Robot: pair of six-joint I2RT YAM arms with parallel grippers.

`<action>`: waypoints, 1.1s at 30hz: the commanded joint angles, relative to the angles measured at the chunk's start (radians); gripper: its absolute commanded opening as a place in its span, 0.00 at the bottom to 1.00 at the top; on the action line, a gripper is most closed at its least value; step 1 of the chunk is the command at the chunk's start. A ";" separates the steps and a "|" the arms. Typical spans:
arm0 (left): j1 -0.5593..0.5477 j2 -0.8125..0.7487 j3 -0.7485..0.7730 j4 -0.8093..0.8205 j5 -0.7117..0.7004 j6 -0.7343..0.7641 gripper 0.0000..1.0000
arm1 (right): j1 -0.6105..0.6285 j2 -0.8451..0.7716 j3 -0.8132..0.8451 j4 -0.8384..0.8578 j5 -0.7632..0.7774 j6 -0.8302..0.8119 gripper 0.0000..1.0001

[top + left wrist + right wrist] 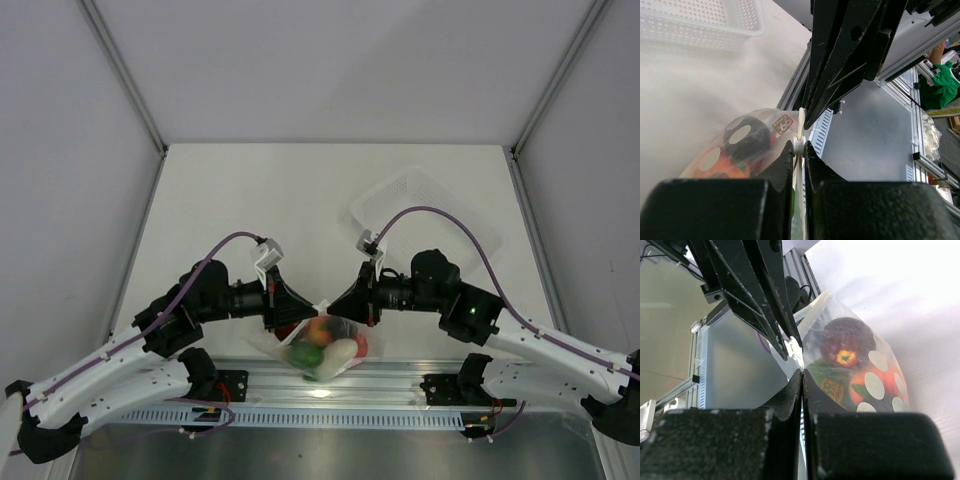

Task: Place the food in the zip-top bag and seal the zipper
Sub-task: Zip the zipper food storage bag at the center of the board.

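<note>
The zip-top bag [352, 330] hangs between my two grippers above the table's near edge, its mouth edge stretched between them. The food shows through the plastic: a green piece [306, 354], a white radish [343, 352], an orange piece [322, 330] and a dark red fruit [845, 342]. My left gripper [305, 312] [799, 146] is shut on the zipper strip, with a small white piece [799, 145] pinched between its jaws. My right gripper [338, 305] [802, 372] is shut flat on the same edge, close beside the left one. The bag [740, 145] [865, 375] bulges to one side of both grips.
A rigid clear perforated tray [425, 210] [700, 20] stands on the white table [300, 200] at the back right. Below the bag runs the aluminium rail [330, 395] with both arm bases. Grey walls close in the table's sides.
</note>
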 commanded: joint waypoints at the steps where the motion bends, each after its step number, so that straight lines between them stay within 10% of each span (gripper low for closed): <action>1: 0.007 -0.018 0.001 -0.029 0.013 0.016 0.01 | -0.016 0.015 0.013 0.046 -0.087 -0.027 0.00; 15: 0.007 -0.006 0.012 -0.012 0.041 0.014 0.01 | 0.030 0.105 0.111 -0.050 -0.167 -0.130 0.23; 33: 0.007 -0.004 -0.005 0.004 0.064 0.009 0.01 | -0.014 0.187 0.171 -0.043 -0.279 -0.151 0.21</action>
